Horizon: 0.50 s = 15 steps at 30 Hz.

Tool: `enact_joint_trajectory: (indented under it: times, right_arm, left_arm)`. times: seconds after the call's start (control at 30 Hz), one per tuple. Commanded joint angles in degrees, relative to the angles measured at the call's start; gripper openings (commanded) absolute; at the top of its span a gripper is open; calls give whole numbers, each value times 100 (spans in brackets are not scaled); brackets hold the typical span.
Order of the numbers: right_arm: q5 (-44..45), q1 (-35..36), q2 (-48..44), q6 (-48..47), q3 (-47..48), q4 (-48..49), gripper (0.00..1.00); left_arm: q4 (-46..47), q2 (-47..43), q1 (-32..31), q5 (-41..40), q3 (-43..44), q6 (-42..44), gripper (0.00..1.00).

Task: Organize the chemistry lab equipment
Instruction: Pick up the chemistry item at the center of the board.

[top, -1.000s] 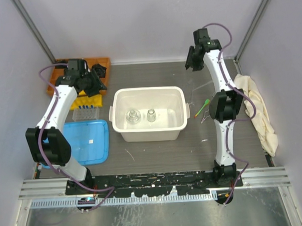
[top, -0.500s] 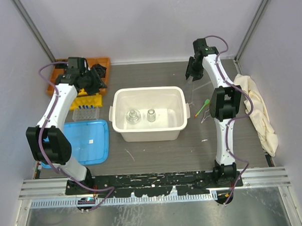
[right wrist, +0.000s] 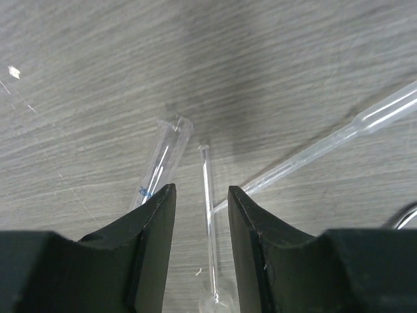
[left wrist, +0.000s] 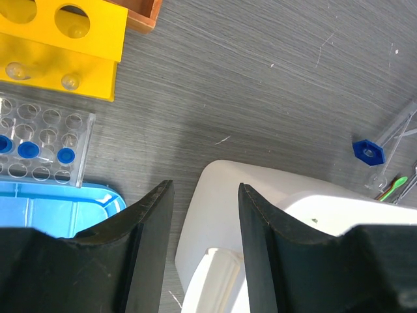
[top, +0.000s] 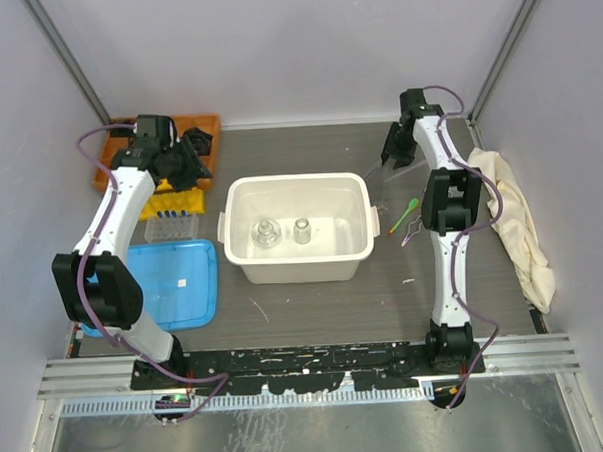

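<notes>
I'm seeing a thin, shiny clear glass tube (right wrist: 206,176) between the right pincer's (right wrist: 200,194) matt black plastic fingers (right wrist: 150,228). Tabletop (right wrist: 293,52) under it is looking like matt, scratched grey woodgrain. Below the left pincer (left wrist: 205,189), a smooth white plastic tub (left wrist: 287,184) is glinting.

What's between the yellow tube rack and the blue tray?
A clear holed rack with four blue caps in it lies between the yellow tube rack and the blue tray. The left wrist view shows it best.
</notes>
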Motion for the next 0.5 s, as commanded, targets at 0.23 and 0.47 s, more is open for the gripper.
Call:
enact_joint_trajectory:
  times: [0.23,0.47]
  right_arm:
    - [-614,-152,32,152,418,874,46]
    - [-1060,-152,279,300,501,1016,46]
  left_arm:
    - [73,62,-54,-184,253,-42,46]
    - [67,208,-51,-209,342,-25,46]
